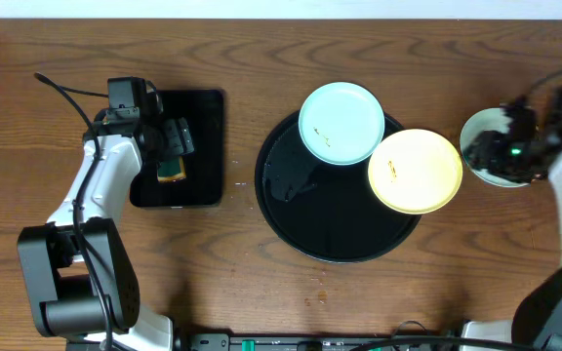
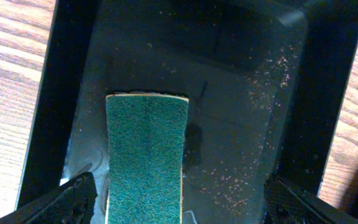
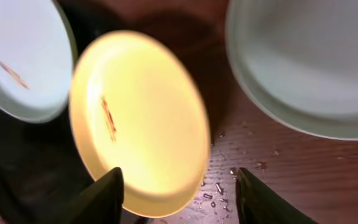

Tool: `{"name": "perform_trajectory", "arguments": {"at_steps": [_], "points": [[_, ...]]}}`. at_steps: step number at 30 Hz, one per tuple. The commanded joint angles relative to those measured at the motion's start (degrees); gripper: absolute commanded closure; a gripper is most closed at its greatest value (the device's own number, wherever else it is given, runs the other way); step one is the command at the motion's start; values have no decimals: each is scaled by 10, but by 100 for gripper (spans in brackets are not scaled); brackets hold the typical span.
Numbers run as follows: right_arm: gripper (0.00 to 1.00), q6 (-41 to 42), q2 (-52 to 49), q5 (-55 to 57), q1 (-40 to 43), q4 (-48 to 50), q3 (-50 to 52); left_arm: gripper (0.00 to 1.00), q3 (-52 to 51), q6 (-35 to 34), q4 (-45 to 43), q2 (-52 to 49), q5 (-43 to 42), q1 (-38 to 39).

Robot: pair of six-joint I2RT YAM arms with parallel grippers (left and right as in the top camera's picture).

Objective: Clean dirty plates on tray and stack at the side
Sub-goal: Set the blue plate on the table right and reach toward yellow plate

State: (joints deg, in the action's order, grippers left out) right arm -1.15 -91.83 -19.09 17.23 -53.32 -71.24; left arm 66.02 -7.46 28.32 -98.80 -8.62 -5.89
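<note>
Green scouring sponge [image 2: 145, 155] left of round tray [image 1: 310, 216] | left gripper [image 2: 185, 199] spread, empty: centre, pinch long edges | right gripper [image 3: 180, 196] parted, empty

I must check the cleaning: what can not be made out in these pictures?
Plate on the table, overhead view: the right hand covers its middle.
Sponge, left wrist view: near end cut off by the picture edge.
Brown mark on the yellow plate, right wrist view: too blurred to identify.
</note>
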Motion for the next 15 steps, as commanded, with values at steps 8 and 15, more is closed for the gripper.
{"name": "perform_trajectory", "arguments": {"at_steps": [8,15], "points": [[38,-22,-48,214,-121,31,13,13,-2,1,1,-6,3,1],[37,-23,-89,205,-120,44,13,14,-2,1,1,-6,3,1]]}}
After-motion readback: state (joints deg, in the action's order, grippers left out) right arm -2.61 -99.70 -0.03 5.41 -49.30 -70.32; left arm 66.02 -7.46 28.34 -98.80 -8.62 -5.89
